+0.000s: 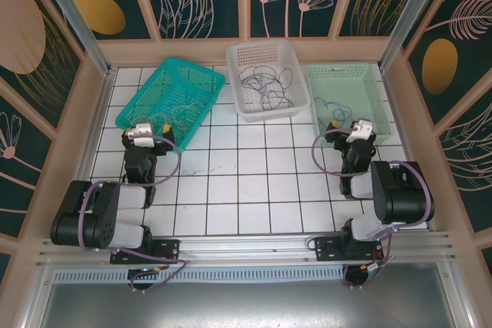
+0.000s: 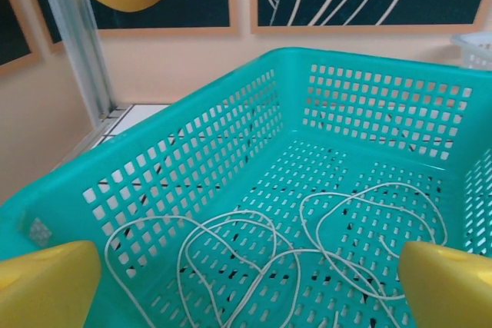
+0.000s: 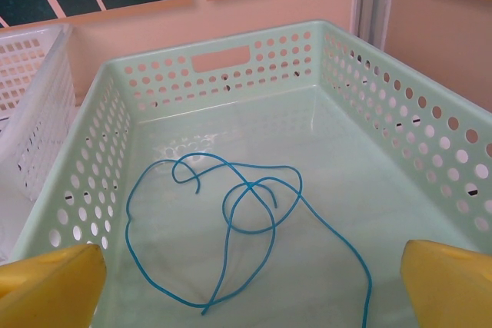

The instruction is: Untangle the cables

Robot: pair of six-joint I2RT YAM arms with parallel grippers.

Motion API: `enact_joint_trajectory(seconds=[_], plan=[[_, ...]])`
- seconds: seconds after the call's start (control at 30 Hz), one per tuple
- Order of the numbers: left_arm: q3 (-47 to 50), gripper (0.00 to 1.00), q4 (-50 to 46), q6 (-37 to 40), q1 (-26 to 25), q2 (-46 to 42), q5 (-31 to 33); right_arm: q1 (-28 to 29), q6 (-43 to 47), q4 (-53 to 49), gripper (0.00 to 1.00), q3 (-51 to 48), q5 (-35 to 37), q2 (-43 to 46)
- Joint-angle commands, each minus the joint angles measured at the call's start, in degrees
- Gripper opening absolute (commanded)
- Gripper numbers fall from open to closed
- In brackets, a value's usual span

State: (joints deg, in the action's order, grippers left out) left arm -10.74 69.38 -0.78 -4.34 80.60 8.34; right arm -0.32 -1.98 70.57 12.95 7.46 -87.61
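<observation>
left hand [image 2: 246, 288] spread apart at teal basket [image 1: 141, 91] upper left, pale grey cables [image 2: 304, 217] inside, dark cables [image 1: 265, 82] in white basket [image 1: 257, 44] top centre, right hand [image 3: 246, 282] spread apart at green basket [image 1: 344, 67] upper right, blue cable [image 3: 250, 186] inside

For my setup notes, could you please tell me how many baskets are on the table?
3: teal basket at left, white basket in the middle, pale green basket at right.

pale cables [image 2: 307, 255] looped in teal basket [image 2: 369, 74], yellow fingers [image 2: 46, 286] spread.
</observation>
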Motion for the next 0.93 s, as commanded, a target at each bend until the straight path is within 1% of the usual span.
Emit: enact_joint_trajectory(seconds=[0.0, 0.03, 0.07, 0.1, 0.17, 0.2, 0.23, 0.27, 0.3, 0.9], plan=[[-0.3, 0.99, 3.6, -0.1, 2.5, 1.8, -5.9, -0.2, -0.1, 2.9, 0.99, -0.6, -0.7, -0.6], [0.4, 0.99, 6.0, -0.3, 2.8, 3.4, -6.6, -0.2, -0.1, 2.9, 0.99, -0.6, -0.7, -0.6], [1.2, 0.99, 10.8, -0.3, 2.8, 6.4, -6.3, -0.2, -0.1, 2.9, 0.99, -0.6, -0.7, -0.6], [1.7, 0.99, 14.4, -1.4, 3.1, 7.4, -5.4, -0.2, -0.1, 2.9, 0.99, -0.6, -0.7, -0.6], [-0.4, 0.99, 6.9, -1.1, 3.3, 5.7, -5.3, -0.2, -0.1, 2.9, 0.99, -0.6, -0.7, -0.6], [-1.4, 0.99, 6.6, -1.7, 3.3, 6.5, -3.5, -0.2, -0.1, 2.8, 0.99, -0.6, -0.7, -0.6], [-2.4, 0.99, 4.4, -2.7, 3.3, 6.3, -0.9, -0.2, -0.1, 2.9, 0.99, -0.6, -0.7, -0.6], [-2.8, 0.99, 3.3, -3.2, 3.3, 6.4, -0.2, -0.1, -0.1, 2.9, 0.99, -0.6, -0.6, -0.6], [-2.4, 0.99, 4.4, -3.1, 3.3, 6.5, 0.0, -0.2, 0.0, 2.8, 0.99, -0.6, -0.7, -0.6], [-2.6, 0.99, 3.8, -3.1, 3.3, 6.6, 0.0, -0.1, 0.0, 2.8, 0.99, -0.6, -0.7, -0.6]])
